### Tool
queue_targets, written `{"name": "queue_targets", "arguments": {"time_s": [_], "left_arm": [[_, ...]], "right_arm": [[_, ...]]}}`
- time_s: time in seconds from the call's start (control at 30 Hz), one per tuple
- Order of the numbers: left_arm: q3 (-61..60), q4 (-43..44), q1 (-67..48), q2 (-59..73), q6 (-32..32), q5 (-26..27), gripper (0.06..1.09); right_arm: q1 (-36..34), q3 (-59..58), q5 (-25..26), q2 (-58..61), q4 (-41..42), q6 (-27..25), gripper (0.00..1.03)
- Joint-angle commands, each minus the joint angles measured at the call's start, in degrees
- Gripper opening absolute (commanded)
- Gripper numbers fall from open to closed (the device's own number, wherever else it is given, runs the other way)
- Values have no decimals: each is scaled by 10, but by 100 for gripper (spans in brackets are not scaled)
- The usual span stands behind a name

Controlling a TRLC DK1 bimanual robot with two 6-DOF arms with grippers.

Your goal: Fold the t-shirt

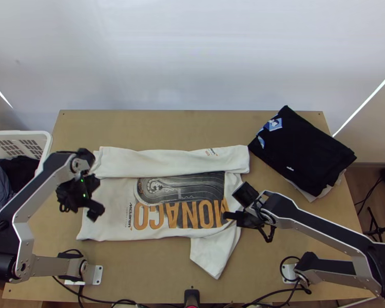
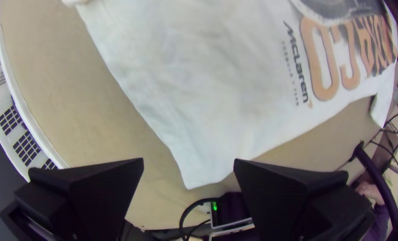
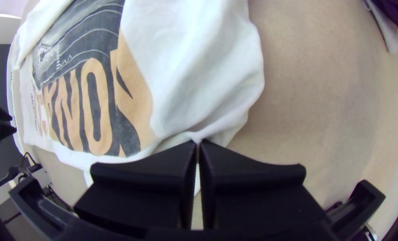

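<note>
Top view: across the wooden worktop [image 1: 156, 272], bare room along the near edge and between the arms' bases; best used for lowering wrists, with care near the cables. Lying on it, print up, the t-shirt [image 1: 110, 205], folded in along its far side. At its far right corner, just beside, a dark pile of folded clothes [image 1: 303, 154]; wise to swing clear of it. Off the left edge, a white laundry basket [image 1: 50, 146], leaving less room for the left elbow and wrist.

Over the near left part of the cloth, the left gripper [image 2: 188, 163], fingers spread apart and grasping nothing. At the near right, by the base of the sleeve, the right gripper [image 3: 198, 142], fingers clenched on a gathered pinch of shirt.

Judged to be in hand: folding the near side inward. Best done by pinching the near left corner [image 2: 193, 175] shallowly, then lifting both ends together, keeping the edge taut and parallel to the far fold, and laying down without dragging. Likely to trail or crease underneath: the loose near sleeve [image 1: 213, 256], pointing toward the near edge. Worth tucking in and smoothing.
</note>
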Motion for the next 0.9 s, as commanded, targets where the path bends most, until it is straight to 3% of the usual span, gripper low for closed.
{"name": "queue_targets", "arguments": {"time_s": [0.0, 0.4, 0.43, 0.5, 0.67, 0.87], "left_arm": [[-65, -42, -25, 14, 17, -42, 104], [-169, 51, -67, -13, 9, -86, 103], [-171, 60, -67, -17, 11, -86, 99], [-177, 92, -66, -24, 13, -86, 81], [-191, 142, -76, -49, 38, -86, 9], [-190, 135, -69, -62, 67, -79, 10]], "right_arm": [[-11, -6, 1, -9, 1, -1, 3], [-16, -7, 1, -5, 18, -11, 3], [-15, -5, 1, -4, 18, -12, 3], [-15, -2, 1, -3, 18, -12, 3], [-16, 1, 1, -3, 20, -16, 3], [-22, -2, 0, -6, 20, -22, 3]]}}
